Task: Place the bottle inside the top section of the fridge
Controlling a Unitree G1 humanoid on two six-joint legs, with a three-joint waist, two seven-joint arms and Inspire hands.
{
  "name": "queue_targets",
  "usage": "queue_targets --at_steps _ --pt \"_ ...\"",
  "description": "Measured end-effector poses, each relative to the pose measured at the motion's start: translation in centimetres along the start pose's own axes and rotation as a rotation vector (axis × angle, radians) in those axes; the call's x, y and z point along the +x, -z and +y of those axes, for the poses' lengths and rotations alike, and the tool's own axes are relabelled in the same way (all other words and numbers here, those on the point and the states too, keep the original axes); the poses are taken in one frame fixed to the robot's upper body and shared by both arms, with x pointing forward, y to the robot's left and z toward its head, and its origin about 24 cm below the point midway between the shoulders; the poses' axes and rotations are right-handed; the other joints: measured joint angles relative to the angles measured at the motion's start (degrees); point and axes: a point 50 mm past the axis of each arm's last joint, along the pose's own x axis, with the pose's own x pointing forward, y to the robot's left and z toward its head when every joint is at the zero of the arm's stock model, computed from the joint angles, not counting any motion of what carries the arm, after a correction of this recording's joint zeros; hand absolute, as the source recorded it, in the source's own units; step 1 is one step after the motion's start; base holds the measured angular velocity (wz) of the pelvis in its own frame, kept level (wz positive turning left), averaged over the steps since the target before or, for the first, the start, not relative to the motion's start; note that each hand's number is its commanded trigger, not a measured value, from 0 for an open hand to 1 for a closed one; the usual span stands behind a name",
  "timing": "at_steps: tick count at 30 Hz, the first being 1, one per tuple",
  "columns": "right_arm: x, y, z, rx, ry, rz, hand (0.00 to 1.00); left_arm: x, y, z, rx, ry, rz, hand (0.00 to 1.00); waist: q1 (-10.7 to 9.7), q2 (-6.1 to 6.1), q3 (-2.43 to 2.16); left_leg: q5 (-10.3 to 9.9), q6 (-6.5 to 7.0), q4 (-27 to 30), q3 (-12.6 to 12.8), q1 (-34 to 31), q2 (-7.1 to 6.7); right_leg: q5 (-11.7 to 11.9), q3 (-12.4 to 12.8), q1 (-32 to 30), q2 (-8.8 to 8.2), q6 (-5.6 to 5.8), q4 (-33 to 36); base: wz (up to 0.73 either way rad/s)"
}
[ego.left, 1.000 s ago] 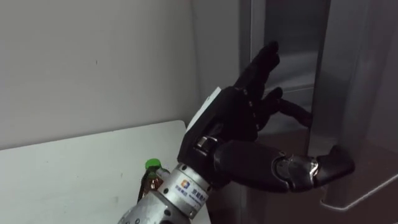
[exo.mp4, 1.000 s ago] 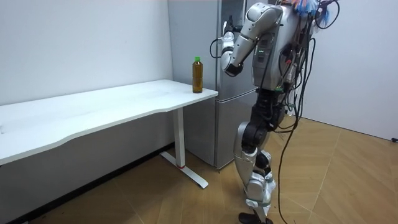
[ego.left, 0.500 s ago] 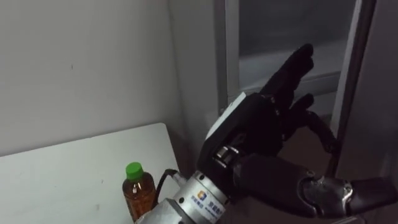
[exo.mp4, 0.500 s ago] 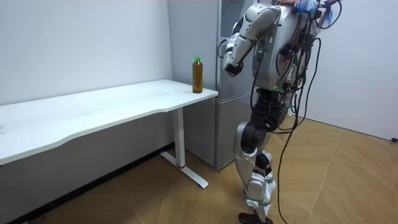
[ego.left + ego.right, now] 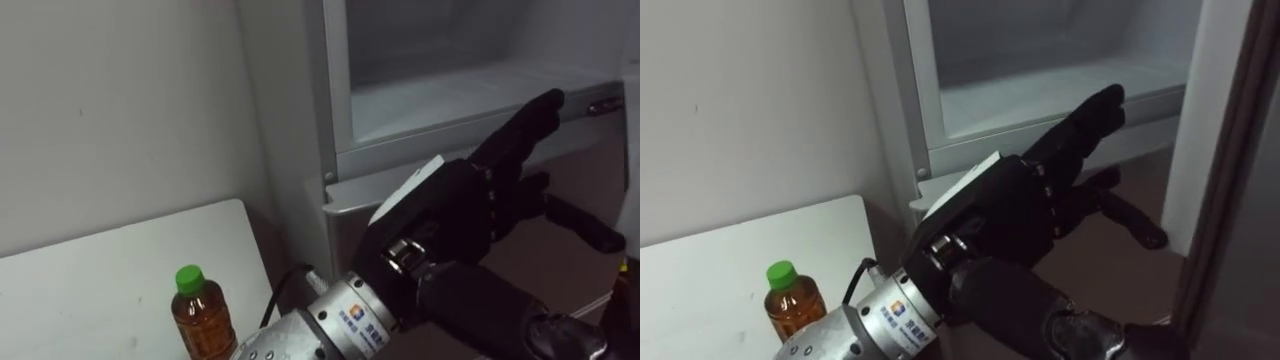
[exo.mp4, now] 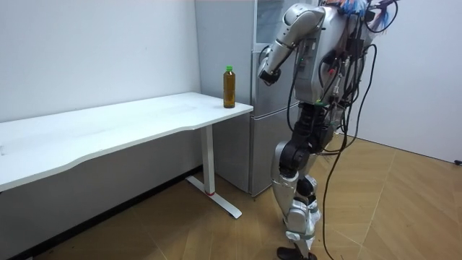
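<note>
My left hand (image 5: 450,215) hovers open, fingers straight, before the open upper fridge (image 5: 337,100), the bottle (image 5: 200,318) standing on the table (image 5: 80,300).

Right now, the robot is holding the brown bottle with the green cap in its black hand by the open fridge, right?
Not quite: the brown bottle with the green cap stands on the white table, as the left eye view shows. The black left hand is open and empty by the open grey fridge.
</note>
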Motion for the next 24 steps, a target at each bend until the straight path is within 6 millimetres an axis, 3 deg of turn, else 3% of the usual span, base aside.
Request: queue_targets --at_steps 9,15,24 --pt "0.0 -0.5 -0.1 -0.038 0.007 -0.003 0.0 0.6 0.5 -0.2 -0.001 0.038 0.027 0.0 -0.9 0.85 -0.03 0.0 -0.01 0.0 0.4 0.0 0.05 0.0 -0.1 -0.5 0.02 -0.06 0.1 -0.01" --pt "0.0 -0.4 -0.1 -0.029 0.008 -0.004 0.0 0.7 1.6 -0.8 -0.017 0.083 0.088 0.0 -1.2 0.88 -0.02 0.0 -0.01 0.0 0.5 0.0 0.05 0.1 -0.1 -0.6 0.02 -0.08 0.1 0.0" --pt "0.0 -0.3 -0.2 0.033 0.01 -0.009 0.0 0.7 1.7 -1.0 -0.019 0.118 0.1 0.0 -2.4 0.8 0.04 0.0 -0.05 -0.1 2.2 -0.5 0.07 0.1 1.1 -2.2 0.17 -0.14 0.9 -0.09"
